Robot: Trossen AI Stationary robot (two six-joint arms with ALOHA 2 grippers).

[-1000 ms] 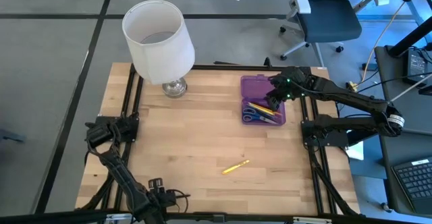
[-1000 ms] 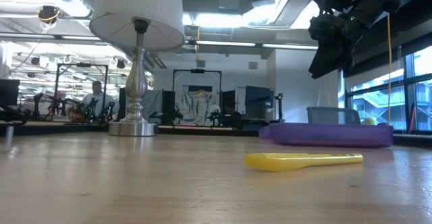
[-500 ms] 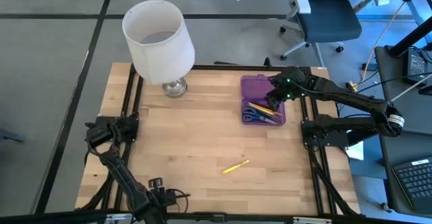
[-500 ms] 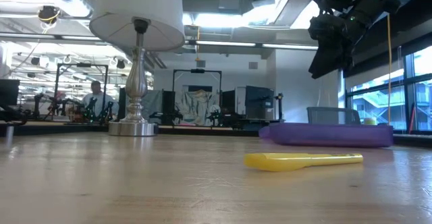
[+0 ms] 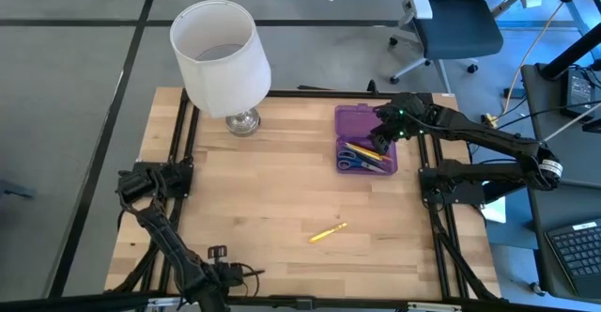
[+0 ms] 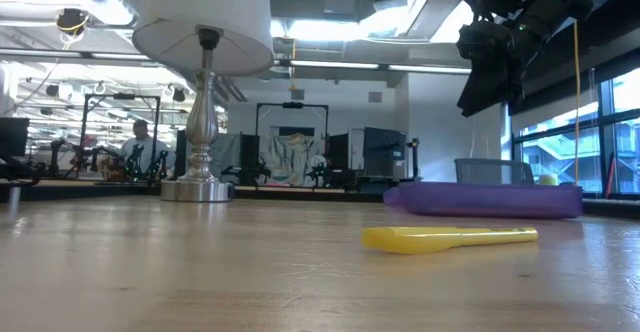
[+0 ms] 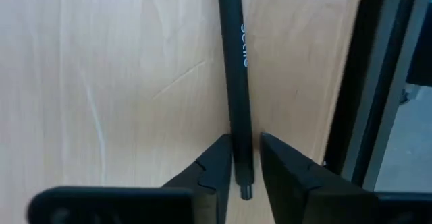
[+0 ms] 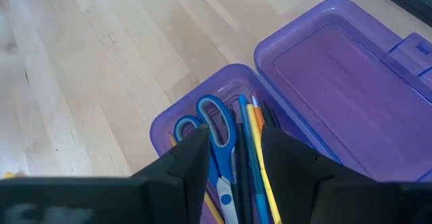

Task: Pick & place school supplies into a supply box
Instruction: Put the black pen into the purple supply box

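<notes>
The yellow pencil (image 5: pixel 329 232) lies toward 7 o'clock from the right hand (image 5: pixel 383 135), which hovers, fingers apart, over the supply box (image 5: pixel 364 137); the left hand (image 7: pixel 241 177) probably sits farther off, fingers slightly apart.

From overhead I can't see whether the right claw (image 5: pixel 379 143) holds anything; it covers part of the translucent purple plastic supply box (image 5: pixel 354 121). In the low view the white lampshade (image 6: pixel 203 17) is cropped at the top.
</notes>
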